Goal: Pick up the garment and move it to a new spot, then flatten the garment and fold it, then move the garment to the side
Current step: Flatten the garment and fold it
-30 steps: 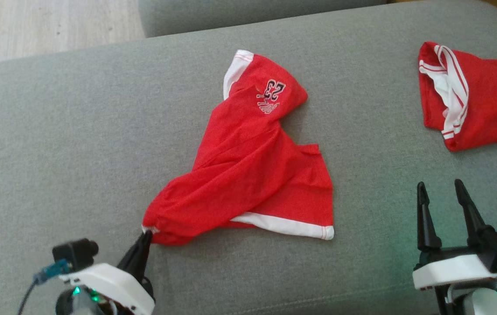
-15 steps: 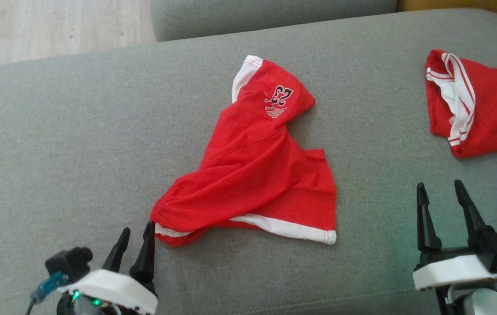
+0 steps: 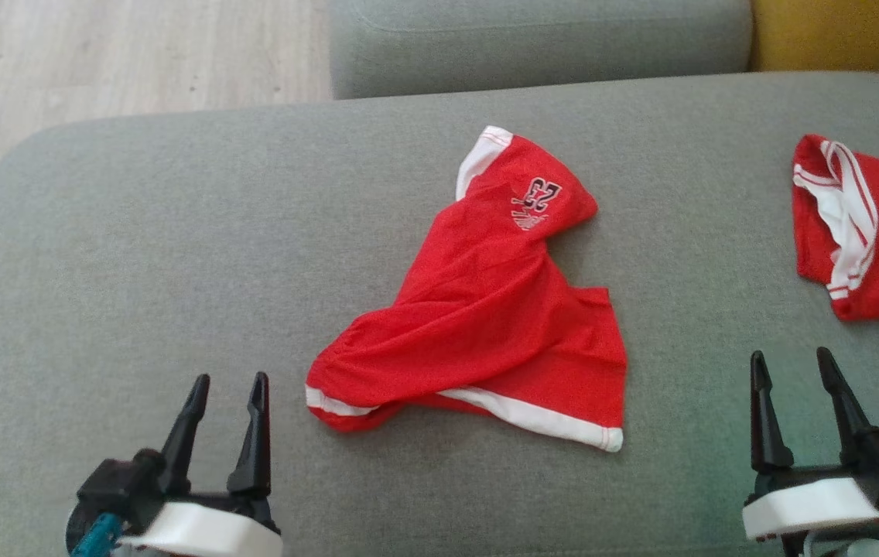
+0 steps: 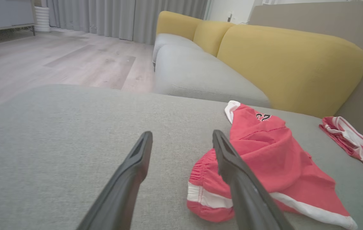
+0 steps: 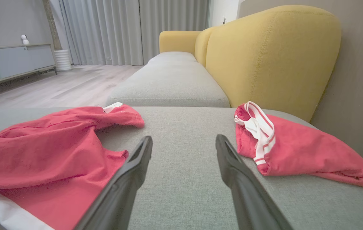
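- We see the red shorts (image 3: 486,325) lying crumpled mid-way across the grey seat cushion (image 3: 138,232). They are twisted, with one part folded over the other, so the layers beneath are hidden.
- The print (image 3: 536,203) on the far end reads 23 upside down. The word beside it is too small for us to read.
- The left gripper (image 3: 230,379) has its fingers spread wide with nothing between them. It sits near the shorts' white-banded near end, and the head view shows a gap of cushion between them.
- In the left wrist view one finger overlaps the shorts, so we cannot tell contact from there.
- The right gripper (image 3: 790,354) also has its fingers spread wide and holds nothing. It is over bare cushion, well apart from the shorts.
- Both gripper bodies are cut off by the bottom edge of the head view.
- A second red garment (image 3: 873,240) with white stripes lies at the far right, cut off by the head view's edge. We cannot tell what kind of garment it is.
- A yellow backrest (image 4: 283,64) stands behind the cushion, and wooden floor (image 3: 99,54) lies beyond.
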